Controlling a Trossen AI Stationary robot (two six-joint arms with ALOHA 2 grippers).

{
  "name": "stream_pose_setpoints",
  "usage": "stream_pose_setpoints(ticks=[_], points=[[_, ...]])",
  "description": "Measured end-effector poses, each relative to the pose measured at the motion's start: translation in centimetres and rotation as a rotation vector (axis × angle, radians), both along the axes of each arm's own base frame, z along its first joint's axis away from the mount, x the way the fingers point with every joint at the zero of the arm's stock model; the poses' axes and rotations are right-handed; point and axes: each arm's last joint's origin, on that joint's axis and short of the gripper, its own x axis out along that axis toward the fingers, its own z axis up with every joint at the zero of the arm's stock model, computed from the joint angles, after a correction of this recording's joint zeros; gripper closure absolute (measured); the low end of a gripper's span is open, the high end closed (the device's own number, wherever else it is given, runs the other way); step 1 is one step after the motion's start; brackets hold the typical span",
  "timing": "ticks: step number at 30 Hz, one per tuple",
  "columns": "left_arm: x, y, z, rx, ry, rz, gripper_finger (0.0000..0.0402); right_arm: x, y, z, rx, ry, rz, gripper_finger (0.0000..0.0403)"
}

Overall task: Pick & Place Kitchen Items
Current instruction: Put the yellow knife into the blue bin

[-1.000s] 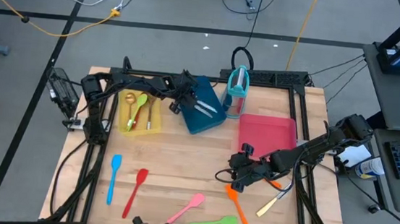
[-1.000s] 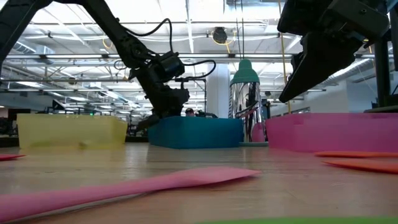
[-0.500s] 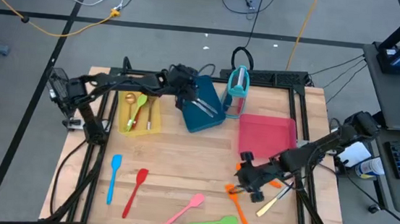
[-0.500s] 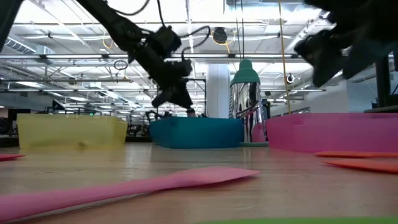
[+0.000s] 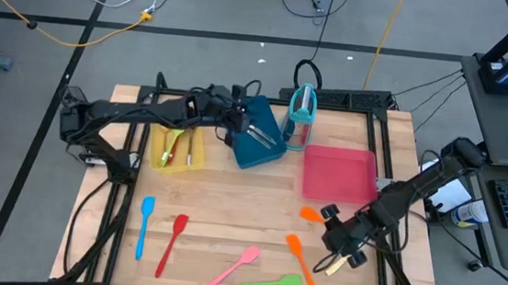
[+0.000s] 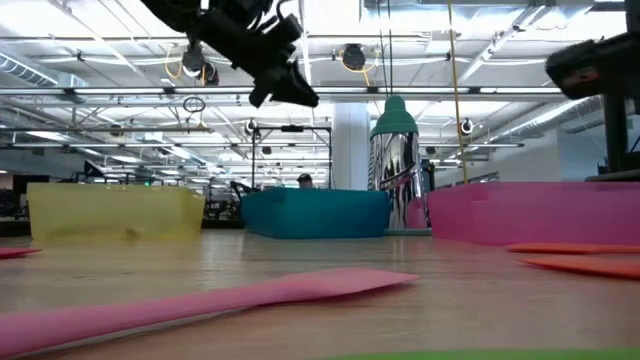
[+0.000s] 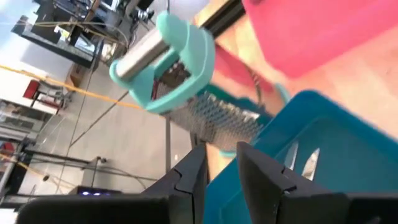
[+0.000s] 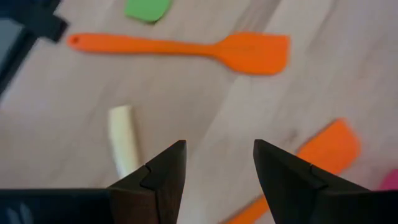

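Since a second ago your right gripper [image 5: 341,247] has slid toward the table's near edge and hangs with fingers spread, empty, over the cream-handled knife [image 8: 124,138] beside the orange spatula [image 5: 301,265]. You next need to lower and close on that handle. Farther back, your left gripper [image 5: 236,118] has lifted above the blue tray [image 5: 268,152], jaws narrowly parted, holding nothing.

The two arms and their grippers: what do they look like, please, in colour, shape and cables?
Both arms are dark, almost black, built of slim links with thicker joints. Black cables loop along the left arm. The left gripper and the right gripper each have two dark, wedge-shaped fingers with angular tips. No markings can be made out on them.
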Motion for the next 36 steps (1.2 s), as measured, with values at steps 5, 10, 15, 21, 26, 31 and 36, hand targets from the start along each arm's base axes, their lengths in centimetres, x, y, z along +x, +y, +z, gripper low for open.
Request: stream_pose_setpoints(ticks=[5, 10, 15, 21, 26, 31, 36], points=[[0.2, -1.1, 0.4, -0.036, -0.026, -0.012, 0.0309, -1.1, 1.1, -0.4, 0.033, 0.046, 0.010, 0.0222], [0.3, -1.6, 0.3, -0.070, -0.035, -0.008, 0.0309, -2.7, 2.1, -2.2, 0.041, 0.052, 0.085, 0.0222], [0.3, -1.5, 0.3, -0.108, -0.049, 0.013, 0.0309, -4.1, 2.5, -3.7, 0.058, 0.087, 0.062, 0.0222], [0.3, -1.5, 0.3, -0.126, -0.056, 0.022, 0.0309, -4.4, 3.9, -5.1, 0.058, 0.071, 0.141, 0.0222], [0.3, -1.5, 0.3, -0.142, -0.065, 0.039, 0.0309, -4.4, 4.5, -6.9, -0.007, 0.097, 0.193, 0.0222], [0.3, -1.5, 0.4, -0.143, -0.066, 0.040, 0.0309, -4.2, 4.7, -7.8, -0.061, 0.096, 0.217, 0.0227], [0.4, -1.7, 0.4, -0.145, -0.067, 0.034, 0.0309, -4.1, 4.8, -8.0, -0.084, 0.080, 0.221, 0.0265]])
